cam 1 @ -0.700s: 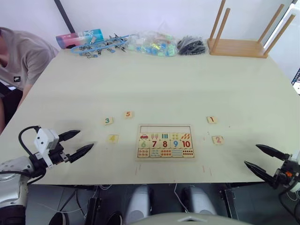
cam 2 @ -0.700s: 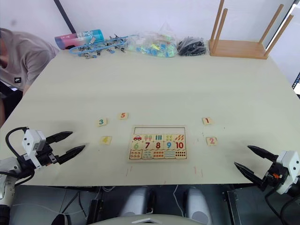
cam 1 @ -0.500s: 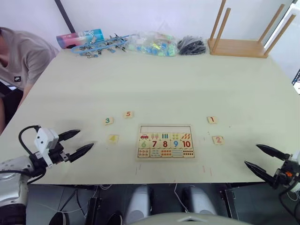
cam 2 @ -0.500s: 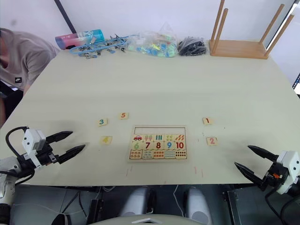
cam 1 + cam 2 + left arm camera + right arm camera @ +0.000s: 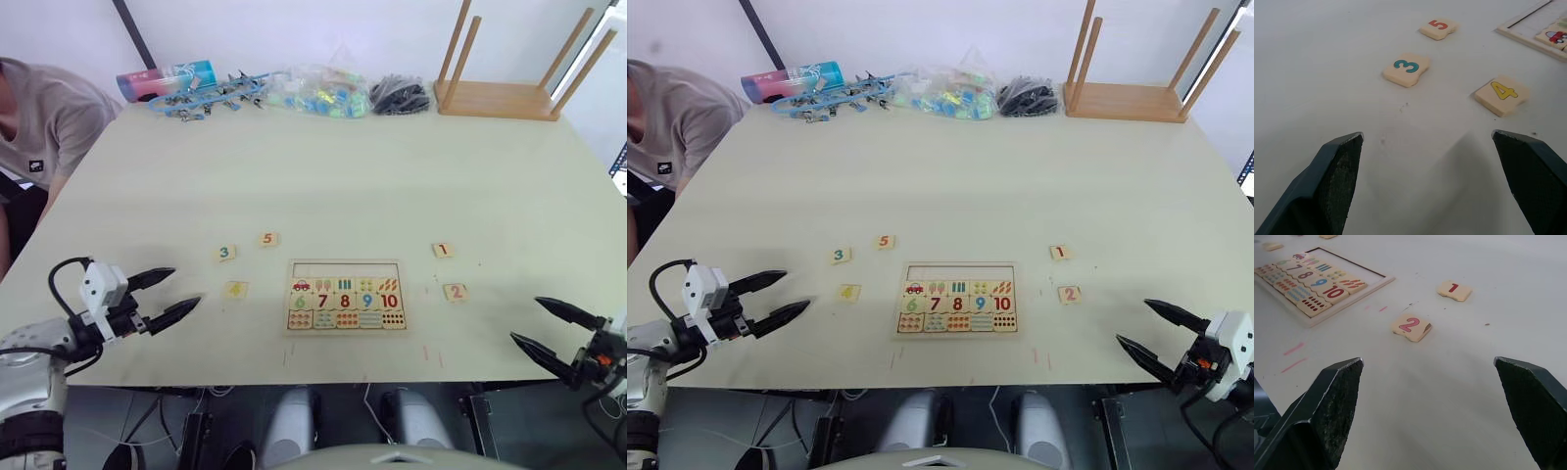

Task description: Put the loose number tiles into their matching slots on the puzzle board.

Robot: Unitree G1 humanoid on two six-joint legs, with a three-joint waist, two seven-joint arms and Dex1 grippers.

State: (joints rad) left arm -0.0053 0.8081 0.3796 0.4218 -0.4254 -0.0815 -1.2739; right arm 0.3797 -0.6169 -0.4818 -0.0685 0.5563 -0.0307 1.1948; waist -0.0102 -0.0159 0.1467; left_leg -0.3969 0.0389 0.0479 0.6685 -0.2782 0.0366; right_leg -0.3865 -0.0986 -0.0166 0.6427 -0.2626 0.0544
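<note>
A pale counter (image 5: 323, 166) is carrying the puzzle board (image 5: 345, 296), its top row of slots (image 5: 345, 268) lying bare. Tiles 3 (image 5: 226, 253), 4 (image 5: 234, 289) and 5 (image 5: 267, 238) are sitting nearer the left tool (image 5: 167, 298); tiles 1 (image 5: 443, 251) and 2 (image 5: 455, 292) are lying ahead of the right tool (image 5: 545, 328). Both tools are gaping wide, holding nothing.

I see pale matt wood on the number tiles (image 5: 1501, 94) and puzzle board (image 5: 345, 296); the table (image 5: 323, 166) looks smooth, matt; my gripper fingers (image 5: 1334, 181) look matt black plastic.
</note>
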